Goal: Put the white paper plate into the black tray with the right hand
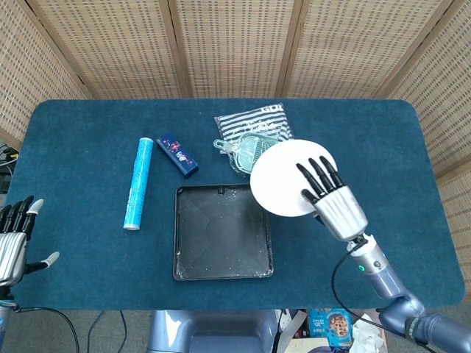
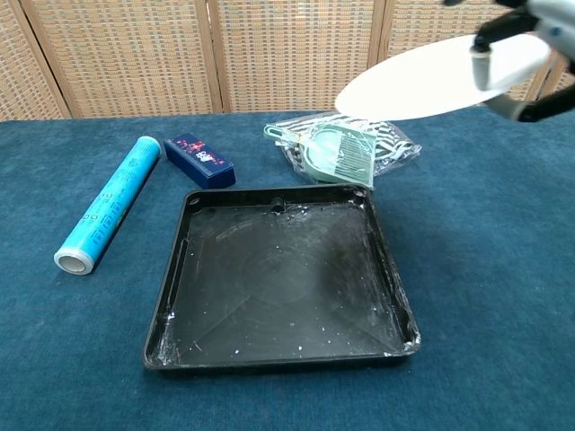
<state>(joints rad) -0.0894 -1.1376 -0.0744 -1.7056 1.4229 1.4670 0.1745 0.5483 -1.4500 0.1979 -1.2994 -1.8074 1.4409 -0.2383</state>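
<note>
My right hand (image 1: 333, 200) grips the white paper plate (image 1: 281, 179) by its right edge, fingers on top and thumb (image 2: 482, 56) under it. The plate (image 2: 422, 83) hangs high in the air, tilted, over the tray's far right corner and the striped bag. The black tray (image 1: 185, 243) lies flat near the table's front edge, empty apart from white specks (image 2: 269, 278). My left hand (image 1: 12, 237) hovers at the table's left front corner, fingers apart and holding nothing.
A light blue roll (image 1: 137, 183) and a dark blue box (image 1: 179, 154) lie left of the tray. A striped bag (image 1: 250, 121) with a green dustpan (image 2: 332, 149) lies behind it. Wicker screens stand behind the table.
</note>
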